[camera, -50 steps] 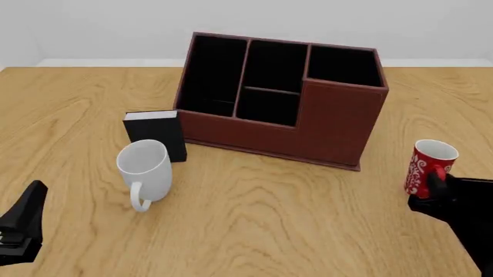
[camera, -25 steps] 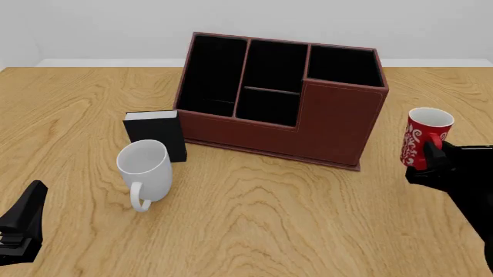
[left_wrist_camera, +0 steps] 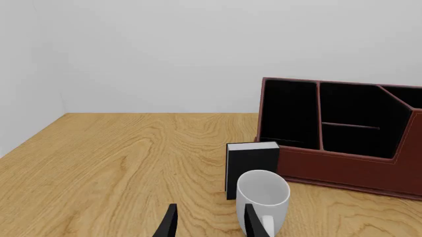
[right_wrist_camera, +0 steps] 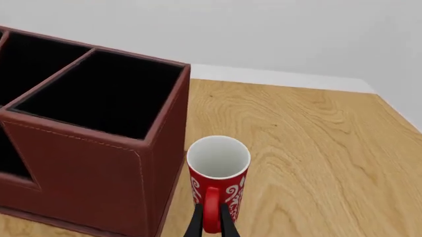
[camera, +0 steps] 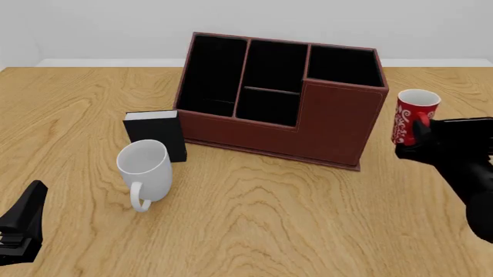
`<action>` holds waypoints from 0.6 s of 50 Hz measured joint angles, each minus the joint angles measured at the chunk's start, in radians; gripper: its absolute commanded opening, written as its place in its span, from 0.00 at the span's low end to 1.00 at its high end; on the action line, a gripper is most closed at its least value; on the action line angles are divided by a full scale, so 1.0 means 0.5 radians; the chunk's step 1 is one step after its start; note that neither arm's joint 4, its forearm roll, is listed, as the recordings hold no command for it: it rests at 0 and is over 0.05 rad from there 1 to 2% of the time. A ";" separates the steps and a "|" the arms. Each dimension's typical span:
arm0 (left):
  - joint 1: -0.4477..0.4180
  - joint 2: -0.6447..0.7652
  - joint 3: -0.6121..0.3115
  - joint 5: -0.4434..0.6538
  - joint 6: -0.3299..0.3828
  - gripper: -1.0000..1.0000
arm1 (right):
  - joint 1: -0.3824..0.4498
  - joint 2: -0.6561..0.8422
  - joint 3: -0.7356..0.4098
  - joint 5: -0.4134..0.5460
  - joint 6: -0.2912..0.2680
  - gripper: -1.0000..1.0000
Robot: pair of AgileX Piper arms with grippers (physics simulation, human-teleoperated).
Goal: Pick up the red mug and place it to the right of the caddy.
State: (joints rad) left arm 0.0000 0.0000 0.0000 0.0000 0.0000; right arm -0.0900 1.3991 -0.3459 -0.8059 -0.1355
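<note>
The red mug (camera: 410, 119) with white swirls hangs upright above the table, just right of the caddy (camera: 279, 98). My right gripper (camera: 417, 138) is shut on the mug's red handle. In the right wrist view the red mug (right_wrist_camera: 218, 178) shows its white inside, with the fingers (right_wrist_camera: 195, 225) pinching the handle beside the caddy's right wall (right_wrist_camera: 165, 163). My left gripper (camera: 23, 228) rests low at the near left, open and holding nothing; its fingertips (left_wrist_camera: 170, 224) show in the left wrist view.
A plain white mug (camera: 145, 171) stands left of centre with its handle toward me. A small black book (camera: 156, 135) stands upright behind it, near the caddy's left front. In the left wrist view the white mug (left_wrist_camera: 263, 200) stands near my left gripper.
My right gripper has lifted the red mug and carried it away from me and slightly left, closer to the caddy's right side. The left arm has not moved.
</note>
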 measured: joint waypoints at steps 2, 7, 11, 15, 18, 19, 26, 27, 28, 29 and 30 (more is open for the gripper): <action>0.000 0.000 0.000 0.000 0.000 1.00 | -0.003 0.030 -0.016 -0.010 -0.002 0.00; 0.000 0.000 0.000 0.000 0.000 1.00 | -0.011 0.101 -0.049 -0.033 -0.006 0.00; 0.000 0.000 0.000 0.000 0.000 1.00 | -0.019 0.155 -0.072 -0.051 -0.008 0.00; 0.000 0.000 0.000 0.000 0.000 1.00 | -0.023 0.202 -0.093 -0.060 -0.004 0.00; 0.000 0.000 0.000 0.000 0.000 1.00 | -0.025 0.228 -0.106 -0.062 -0.001 0.00; 0.000 0.000 0.000 0.000 0.000 1.00 | -0.025 0.236 -0.110 -0.062 0.000 0.00; 0.000 0.000 0.000 0.000 0.000 1.00 | -0.015 0.273 -0.140 -0.044 0.034 0.00; 0.000 0.000 0.000 0.000 0.000 1.00 | -0.014 0.276 -0.143 -0.041 0.038 0.00; 0.000 0.000 0.000 0.000 0.000 1.00 | -0.012 0.279 -0.145 -0.039 0.042 0.00; 0.000 0.000 0.000 0.000 0.000 1.00 | -0.011 0.282 -0.147 -0.037 0.045 0.00; 0.000 0.000 0.000 0.000 0.000 1.00 | -0.010 0.285 -0.148 -0.036 0.048 0.00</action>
State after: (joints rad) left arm 0.0000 0.0000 0.0000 0.0000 0.0000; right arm -0.0949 1.5419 -0.4201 -0.8237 -0.1115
